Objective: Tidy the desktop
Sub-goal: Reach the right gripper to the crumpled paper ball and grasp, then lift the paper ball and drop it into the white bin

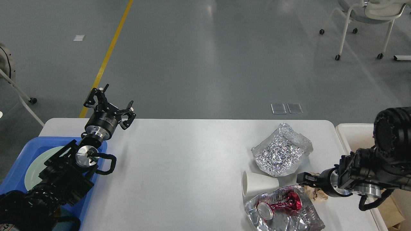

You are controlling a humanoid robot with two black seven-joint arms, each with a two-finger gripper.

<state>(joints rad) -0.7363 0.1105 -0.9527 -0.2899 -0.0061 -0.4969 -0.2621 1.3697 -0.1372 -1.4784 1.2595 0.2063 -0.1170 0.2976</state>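
With the wide white rectangular desktop (179, 166) spread below, the right gripper (305, 178) is low by the crumpled brown paper scrap (316, 193), and whether its fingers are open or closed is unclear; the left gripper (110, 107) hangs open, empty.

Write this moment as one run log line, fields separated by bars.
left gripper: open, above far-left edge of white desktop | right gripper: state unclear, low beside white paper cup lying on its side | crumpled silver foil: on desktop

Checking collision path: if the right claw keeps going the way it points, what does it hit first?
Right claw points left, low over the desktop. First in line looks like the tipped paper cup; depth is unclear.
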